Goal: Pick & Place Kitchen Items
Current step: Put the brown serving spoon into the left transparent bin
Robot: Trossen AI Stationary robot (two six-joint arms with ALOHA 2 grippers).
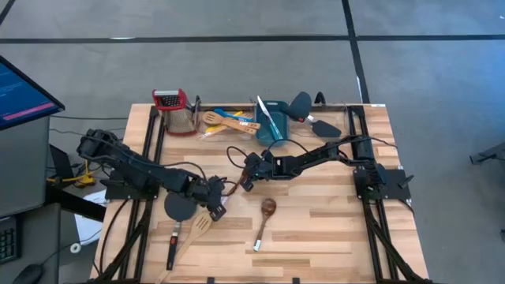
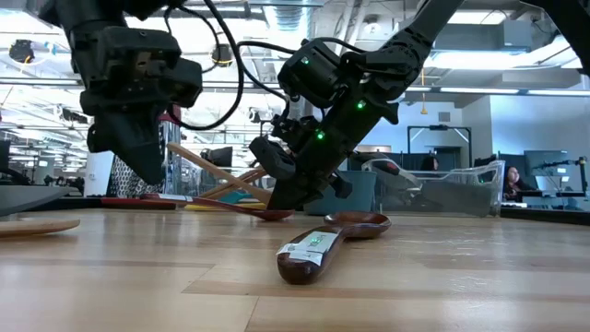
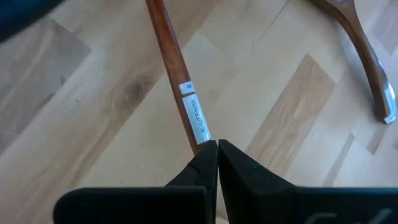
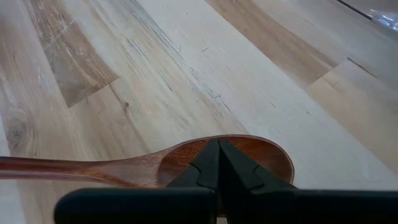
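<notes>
Brown spoon [image 4: 205, 163] perhaps touching right tool [image 4: 217, 149]

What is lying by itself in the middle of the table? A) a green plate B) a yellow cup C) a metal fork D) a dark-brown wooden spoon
D: a dark-brown wooden spoon with a white label on its handle lies alone on the bare wooden table, its bowl pointing toward the far edge.

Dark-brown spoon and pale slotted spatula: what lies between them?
Nothing; the high view shows bare table between the dark-brown spoon and pale slotted spatula.
</notes>
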